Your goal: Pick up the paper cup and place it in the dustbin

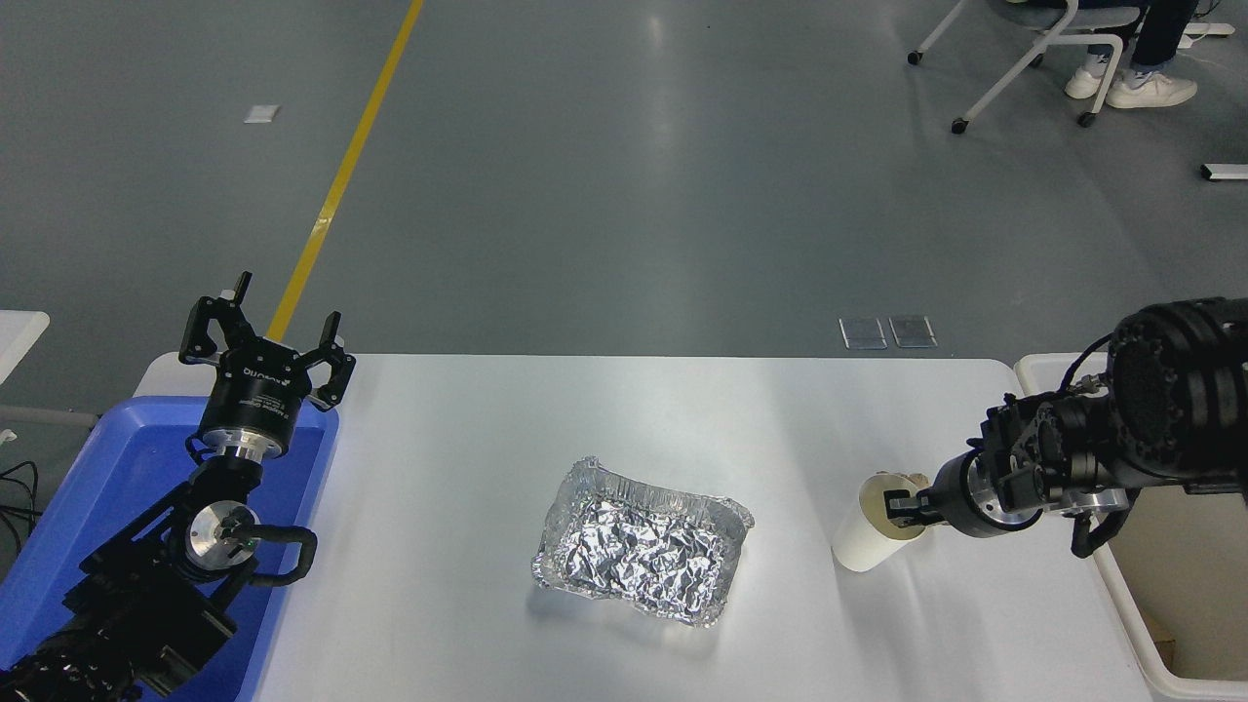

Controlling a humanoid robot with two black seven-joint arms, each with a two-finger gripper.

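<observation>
The white paper cup [862, 539] is on the table's right part, leaning slightly to the right with its mouth towards my right gripper [902, 507]. The gripper comes down from above and is shut on the cup's rim, with a finger reaching into the mouth. The cup's base still touches the table. The off-white dustbin [1123, 603] stands off the table's right edge, just behind the right arm; only its left rim and part of the inside show. My left gripper [265, 336] is parked open at the lower left over the blue tray.
A crinkled silver foil tray [643, 542] lies in the middle of the table, left of the cup. A blue plastic tray [93, 487] sits at the table's left edge. A chair [1024, 58] and a person's shoes are far off at the top right.
</observation>
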